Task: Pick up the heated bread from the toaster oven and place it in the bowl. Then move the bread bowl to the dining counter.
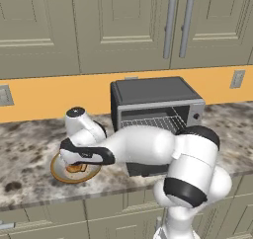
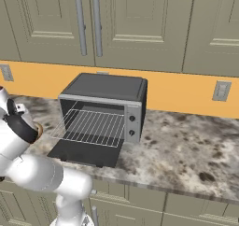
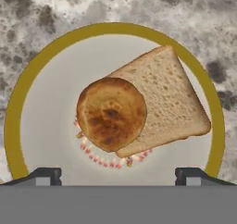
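One round bread (image 3: 111, 114) flat in bowl (image 3: 46, 61)

- Rises from the lower right of the left base view, white with dark joints, elbow bent high, forearm stretched out to the left.
- Hand (image 1: 75, 168) turned to point straight down, wrist (image 1: 79, 122) stacked above it.
- In the right base view, arm (image 2: 28, 166) curls up along the left edge of the picture.
- Fingertips (image 3: 45, 176) stand far apart at the two lower corners of the hand view; nothing gripped between them.
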Tool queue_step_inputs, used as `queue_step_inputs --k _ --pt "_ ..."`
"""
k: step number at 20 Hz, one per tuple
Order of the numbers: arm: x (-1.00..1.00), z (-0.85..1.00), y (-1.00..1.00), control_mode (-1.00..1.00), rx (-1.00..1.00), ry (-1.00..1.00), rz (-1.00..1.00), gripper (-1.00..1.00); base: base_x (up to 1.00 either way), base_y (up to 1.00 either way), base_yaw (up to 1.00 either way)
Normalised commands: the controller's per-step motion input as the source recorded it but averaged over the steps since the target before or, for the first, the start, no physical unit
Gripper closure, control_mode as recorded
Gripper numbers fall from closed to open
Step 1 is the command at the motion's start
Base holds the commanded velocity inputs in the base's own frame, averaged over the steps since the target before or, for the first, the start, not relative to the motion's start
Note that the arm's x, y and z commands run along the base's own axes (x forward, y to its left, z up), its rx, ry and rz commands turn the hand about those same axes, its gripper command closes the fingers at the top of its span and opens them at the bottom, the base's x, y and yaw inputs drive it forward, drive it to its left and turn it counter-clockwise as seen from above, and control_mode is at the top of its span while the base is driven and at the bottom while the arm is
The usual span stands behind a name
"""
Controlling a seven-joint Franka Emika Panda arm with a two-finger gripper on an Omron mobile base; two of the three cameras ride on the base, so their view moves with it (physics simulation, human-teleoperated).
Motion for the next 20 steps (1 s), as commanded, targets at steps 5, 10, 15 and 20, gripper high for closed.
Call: queue_step_inputs --k 5,10,15,20 --pt "-0.65 -0.03 -0.74 -1.0 0.1 0.2 -0.41 -1.0 0.0 0.0 0.0" --pt "-0.4 -0.42 -0.26 -1.0 0.11 0.12 -0.43 -1.0 0.0 0.0 0.0" --pt "-0.04 -0.47 0.33 -1.0 0.14 0.0 -0.37 -1.0 0.0 0.0 0.0" --pt "0.4 -0.05 0.39 -1.0 0.1 -0.01 -0.28 -1.0 0.0 0.0 0.0"
